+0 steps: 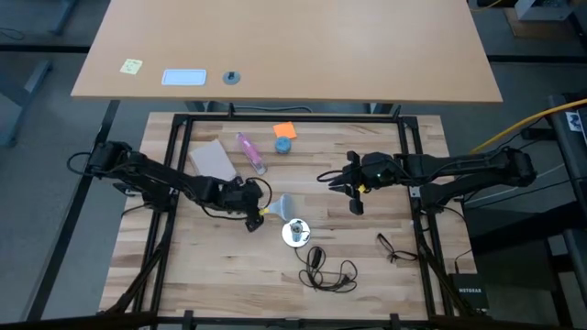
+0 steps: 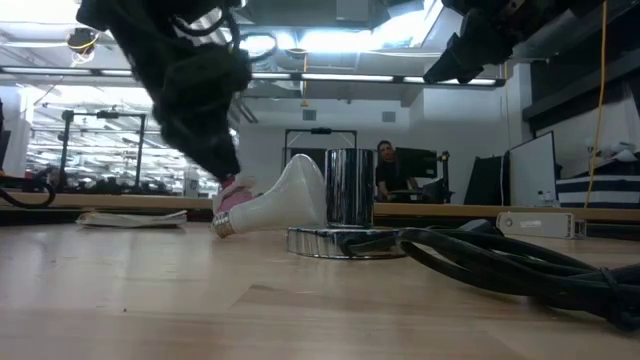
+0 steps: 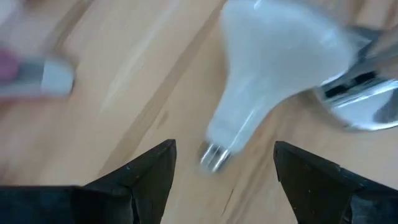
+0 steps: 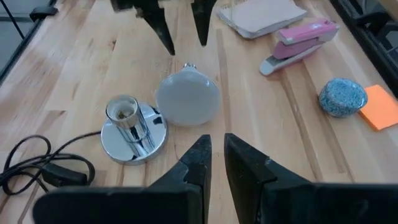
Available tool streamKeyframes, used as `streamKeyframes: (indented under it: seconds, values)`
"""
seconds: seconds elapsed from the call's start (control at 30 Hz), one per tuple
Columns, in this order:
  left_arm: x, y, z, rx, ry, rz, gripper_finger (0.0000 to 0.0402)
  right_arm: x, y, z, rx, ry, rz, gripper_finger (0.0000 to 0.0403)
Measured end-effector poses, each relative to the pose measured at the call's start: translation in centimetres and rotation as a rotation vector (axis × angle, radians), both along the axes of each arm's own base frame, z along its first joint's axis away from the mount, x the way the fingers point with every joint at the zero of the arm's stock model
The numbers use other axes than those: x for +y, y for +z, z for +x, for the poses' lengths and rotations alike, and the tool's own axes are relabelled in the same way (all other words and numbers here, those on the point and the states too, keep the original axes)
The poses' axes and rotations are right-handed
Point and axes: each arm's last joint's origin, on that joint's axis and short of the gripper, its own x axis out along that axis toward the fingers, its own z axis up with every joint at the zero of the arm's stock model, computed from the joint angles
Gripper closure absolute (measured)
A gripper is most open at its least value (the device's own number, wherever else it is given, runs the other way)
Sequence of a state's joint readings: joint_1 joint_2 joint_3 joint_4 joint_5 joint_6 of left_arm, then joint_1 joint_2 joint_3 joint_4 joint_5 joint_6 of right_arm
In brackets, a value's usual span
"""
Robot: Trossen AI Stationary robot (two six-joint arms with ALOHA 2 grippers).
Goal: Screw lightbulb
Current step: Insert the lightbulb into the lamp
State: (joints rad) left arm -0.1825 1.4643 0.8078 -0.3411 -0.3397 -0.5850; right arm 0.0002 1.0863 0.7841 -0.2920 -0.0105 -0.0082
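From above, the lightbulb [image 1: 279, 207] is a pale smudge lying on the wooden table [image 1: 183, 275], its globe against the silver lamp base [image 1: 295, 233] at its 4 o'clock; its neck is hard to make out under the left gripper [image 1: 258, 217]. The right gripper [image 1: 351, 194] hangs off at the bulb's 3 o'clock, well apart. A black cord [image 1: 326, 271] trails from the base toward 6 o'clock.

The low view adds what the top view hides: the bulb [image 2: 280, 200] lies on its side, globe leaning on the base's upright socket [image 2: 347, 190], screw cap toward the left arm, whose fingers are lost in a dark mass.

The left wrist view shows the left gripper [image 3: 225, 163] released, jaws spread wide on either side of the bulb's metal cap [image 3: 213, 156] without touching it; the base [image 3: 364, 99] is cut off at the edge.

The right wrist view shows the right gripper [image 4: 215, 152] nearly closed and grasping nothing, and the base's empty socket [image 4: 122, 111] beside the bulb [image 4: 187, 98]. Here a pink stapler [image 4: 300, 40] and blue round object [image 4: 342, 97] read clearly.
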Motion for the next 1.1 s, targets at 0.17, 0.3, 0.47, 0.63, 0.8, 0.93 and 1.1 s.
streamKeyframes:
  seconds: [0.17, 0.3, 0.47, 0.63, 0.8, 0.93, 1.1]
  values:
    - [-0.1, 0.3, 0.5, -0.029, -0.111, 0.046, 0.0139, 0.0, -0.4, 0.2, 0.02, 0.007, 0.005, 0.0352]
    - [-0.4, 0.0, 1.3, -0.051, -0.231, 0.071, 0.0139, 0.0, -0.9, 0.8, 0.04, 0.007, 0.005, 0.0352]
    - [-0.8, -1.2, 2.4, -0.051, -0.369, 0.117, 0.0139, 0.0, -1.8, 1.4, 0.081, 0.007, 0.005, 0.0352]
    - [0.0, -2.0, 2.6, -0.012, -0.352, 0.138, 0.0139, 0.0, -2.3, 1.7, 0.098, 0.007, 0.005, 0.0352]
    - [1.3, -2.4, 2.8, 0.01, -0.312, 0.14, 0.0139, 0.0, -2.8, 2.0, 0.117, 0.008, 0.005, 0.0352]
    - [2.4, -2.4, 2.9, 0.014, -0.321, 0.127, 0.0139, 0.0, -3.0, 2.2, 0.128, 0.007, 0.006, 0.0352]
    - [3.4, -2.9, 2.9, 0.03, -0.374, -0.002, 0.0139, 0.0, -3.0, 2.3, 0.115, 0.007, 0.005, 0.0352]
